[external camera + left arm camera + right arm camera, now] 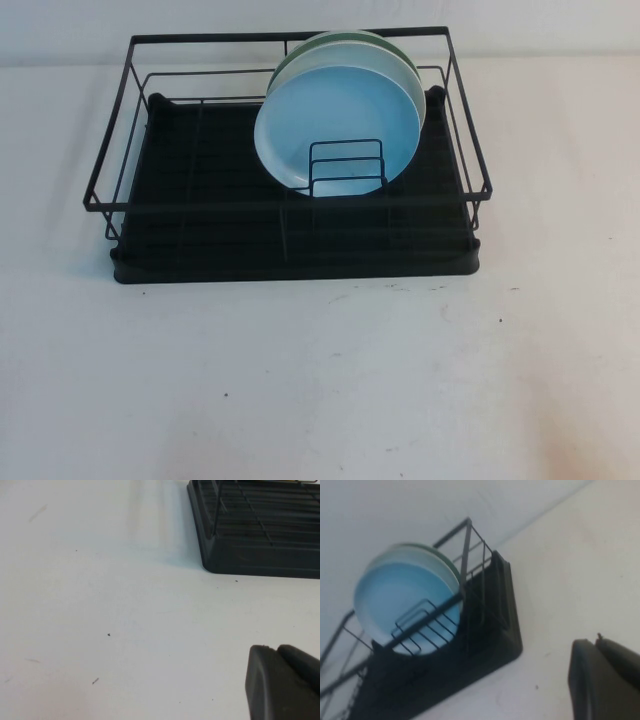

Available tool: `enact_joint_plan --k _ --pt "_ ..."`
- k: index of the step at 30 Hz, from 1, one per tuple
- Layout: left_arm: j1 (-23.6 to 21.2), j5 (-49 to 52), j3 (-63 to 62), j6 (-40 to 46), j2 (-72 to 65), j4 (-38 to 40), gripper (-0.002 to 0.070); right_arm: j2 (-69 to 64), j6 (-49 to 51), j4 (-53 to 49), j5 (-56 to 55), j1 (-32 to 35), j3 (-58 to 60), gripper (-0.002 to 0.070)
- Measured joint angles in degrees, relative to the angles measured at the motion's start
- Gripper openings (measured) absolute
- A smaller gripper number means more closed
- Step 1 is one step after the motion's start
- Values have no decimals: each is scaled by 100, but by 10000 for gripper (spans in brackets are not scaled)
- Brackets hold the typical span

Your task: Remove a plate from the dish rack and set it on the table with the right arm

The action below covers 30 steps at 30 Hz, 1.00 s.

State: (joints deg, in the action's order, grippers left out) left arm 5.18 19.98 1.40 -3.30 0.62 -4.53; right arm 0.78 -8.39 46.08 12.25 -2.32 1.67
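on the white counter, toward the far side, a black wire dish rack on a black tray base. inside it, at the right half, three plates standing on edge and leaning back, one behind another: in front the sky-blue plate, behind it a pale mint plate, at the very back a green-rimmed plate (only a thin arc of it showing). resting against the lower front of the blue plate, a small wire divider. left half of the rack bare down to the tray.

from the high view, no arm or hand to be seen.

in the left wrist view, only a dark corner of the left hand, hanging above bare counter, well apart from the near left corner of the rack's tray. cannot tell whether spread or pressed together.

in the right wrist view, likewise just a dark corner of the right hand, out over the counter beside the rack's right end, apart from it, holding nothing that shows. cannot tell whether spread or pressed together. same view: blue plate upright in the rack behind the divider wires, mint and green rims peeking past its edge. a few dark specks scattered on the counter.
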Motion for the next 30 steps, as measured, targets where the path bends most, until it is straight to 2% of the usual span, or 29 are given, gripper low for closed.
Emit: enact_joint_plan --k 6,11,14,22,30 --pt "0 0 0 0 0 0 -4 0 0 773 -444 0 0 -18" --pt "0 0 0 0 0 0 -4 -31 0 1086 -117 0 -77 -18" --pt "0 0 0 0 0 0 -4 -530 -223 1086 186 0 -591 -18" --pt "0 0 0 0 0 0 -4 -3786 -2110 948 1529 0 -2821 -18" --pt "0 0 0 0 0 0 -4 -6579 -3847 1299 1944 -23 -4923 -18"
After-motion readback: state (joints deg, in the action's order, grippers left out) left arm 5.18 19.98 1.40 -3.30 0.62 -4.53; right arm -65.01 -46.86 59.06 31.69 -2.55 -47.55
